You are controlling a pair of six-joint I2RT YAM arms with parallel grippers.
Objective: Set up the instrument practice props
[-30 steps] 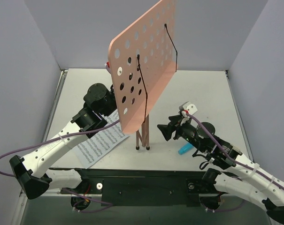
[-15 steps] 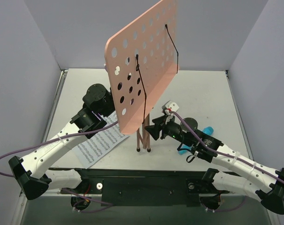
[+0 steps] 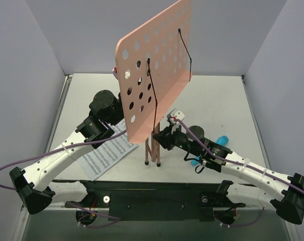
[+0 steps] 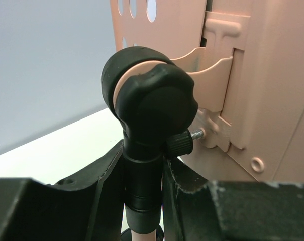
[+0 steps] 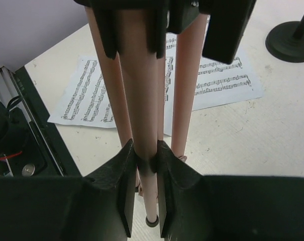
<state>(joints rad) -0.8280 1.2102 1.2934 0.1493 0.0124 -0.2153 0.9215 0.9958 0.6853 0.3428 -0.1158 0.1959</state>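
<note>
The pink music stand is held upright above mid-table, its hole-punched desk [image 3: 157, 65] tilted, with two black wire page holders [image 3: 187, 47]. Its thin legs [image 3: 152, 148] hang folded together. My left gripper [image 4: 143, 193] is shut on the stand's black collar [image 4: 141, 175] just under the black knob [image 4: 149, 100]; in the top view the desk hides its fingers. My right gripper [image 5: 145, 165] is shut on one pink leg [image 5: 141, 90] well above its foot, and it also shows in the top view [image 3: 160, 139]. Two white sheets of printed music [image 3: 104, 153] lie flat left of the legs, also in the right wrist view [image 5: 91, 95].
A blue cylinder [image 3: 222, 139] lies on the table under my right arm. A black round foot on a thin stem [image 5: 292, 42] stands beyond the sheets. A black strip [image 3: 152, 193] runs along the near table edge. Grey walls close in the sides.
My right gripper has moved left from open table to the stand's legs and closed on one. The desk has swayed slightly. The left arm has barely moved.
</note>
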